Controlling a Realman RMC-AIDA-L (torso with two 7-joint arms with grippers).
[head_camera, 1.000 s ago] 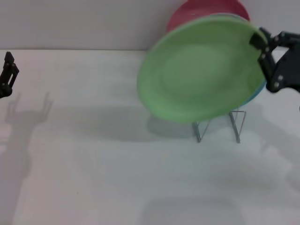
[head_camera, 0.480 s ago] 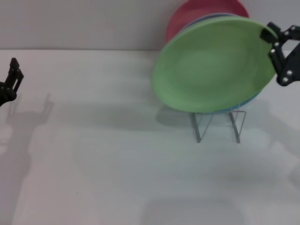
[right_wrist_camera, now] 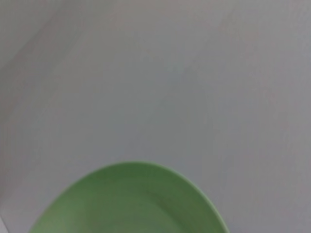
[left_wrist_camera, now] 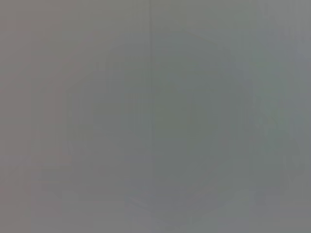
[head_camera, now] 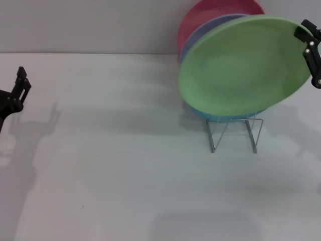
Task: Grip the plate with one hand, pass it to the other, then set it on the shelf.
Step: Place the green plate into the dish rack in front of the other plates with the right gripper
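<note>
While right gripper (head_camera: 307, 40) clamps green plate (head_camera: 246, 68) (unlabelled), rack (head_camera: 234, 131) below

a bare test bench of a laboratory kind rather than a lived-in kitchen: a plain white tabletop (head_camera: 125, 175) meets an unmarked pale wall (head_camera: 90, 25) along the 12 o'clock edge. the only furnishing is a small wire dish rack (head_camera: 234, 133) at about 2 o'clock, carrying coloured plastic plates (head_camera: 246, 68) that stand on edge. black robot grippers enter at 9 o'clock (head_camera: 15, 95) and 3 o'clock (head_camera: 312, 50), marking the place as a staged robot-handling setup.
</note>
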